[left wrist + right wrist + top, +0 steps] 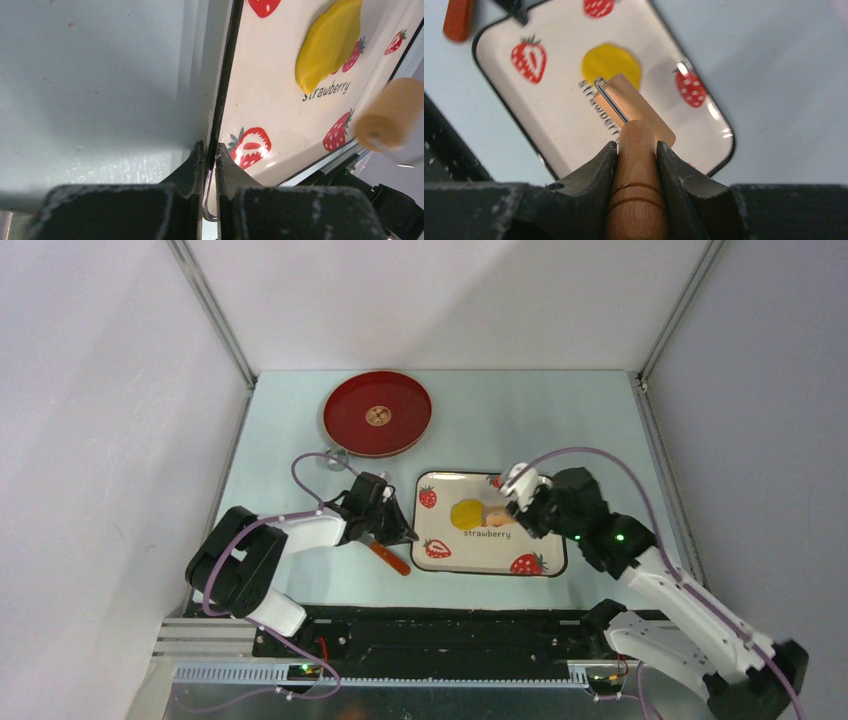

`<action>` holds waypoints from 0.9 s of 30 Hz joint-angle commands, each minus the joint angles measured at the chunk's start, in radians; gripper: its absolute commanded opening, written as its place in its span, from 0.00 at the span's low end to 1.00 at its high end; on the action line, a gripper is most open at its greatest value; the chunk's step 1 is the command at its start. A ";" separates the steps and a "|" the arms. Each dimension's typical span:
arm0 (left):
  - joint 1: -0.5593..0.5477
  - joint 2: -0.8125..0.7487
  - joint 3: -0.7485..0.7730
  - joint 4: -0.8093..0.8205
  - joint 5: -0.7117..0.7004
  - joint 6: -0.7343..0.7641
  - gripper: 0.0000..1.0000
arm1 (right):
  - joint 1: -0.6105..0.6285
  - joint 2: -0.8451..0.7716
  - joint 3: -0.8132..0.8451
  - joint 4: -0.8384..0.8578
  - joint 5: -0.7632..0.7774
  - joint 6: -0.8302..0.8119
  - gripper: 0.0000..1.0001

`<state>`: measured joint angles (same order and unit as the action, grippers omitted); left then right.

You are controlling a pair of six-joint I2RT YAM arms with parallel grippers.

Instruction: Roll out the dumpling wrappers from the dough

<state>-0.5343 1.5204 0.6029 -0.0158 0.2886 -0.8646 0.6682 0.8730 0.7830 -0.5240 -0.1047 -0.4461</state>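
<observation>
Yellow dough (467, 513): one flattened oval patch on the tray (480, 560), left of centre, just beyond the printed word "strawberry", about midway between the two long edges. No cut wrappers visible. The right gripper (636, 145) is clenched on the grooved wooden handle of the roller (634, 107), with the jaws bearing on both sides of the handle. The left gripper (211, 149) is pinched tight on the rim of the tray's left short edge, toward the near-left corner, one finger outside and one inside. Key relation: the dough lies to the left of the roller, toward that held short edge. The barrel appears to sit in line with the handle, its long axis running the tray's long way and the end where the metal rod hooks in pointing at the dough. In the right wrist view that end overlaps the dough's nearest margin. Whether the barrel presses the dough or hangs just above it: cannot tell. Judgement: the right arm is the nearer and the working one; the left only anchors the tray. With the axis aimed at the patch, the barrel probably has to reach further left over it, then travel crosswise toward the long edges to thin it. Risk: the tray slides if the rim grip slips.
</observation>
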 commanded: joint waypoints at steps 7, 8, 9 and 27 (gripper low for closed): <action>0.017 0.030 -0.038 -0.087 -0.123 0.012 0.00 | -0.186 -0.014 0.063 0.000 -0.133 0.009 0.00; 0.017 0.030 -0.039 -0.088 -0.123 0.012 0.00 | -0.186 -0.005 0.063 0.002 -0.137 0.014 0.00; 0.017 0.031 -0.037 -0.088 -0.123 0.012 0.00 | -0.188 -0.002 0.063 0.004 -0.140 0.025 0.00; 0.017 0.031 -0.037 -0.088 -0.122 0.012 0.00 | 0.027 0.268 0.194 0.035 0.013 -0.007 0.00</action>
<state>-0.5343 1.5204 0.6029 -0.0158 0.2882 -0.8642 0.6296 1.0718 0.8833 -0.5571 -0.1837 -0.4171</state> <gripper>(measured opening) 0.097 0.369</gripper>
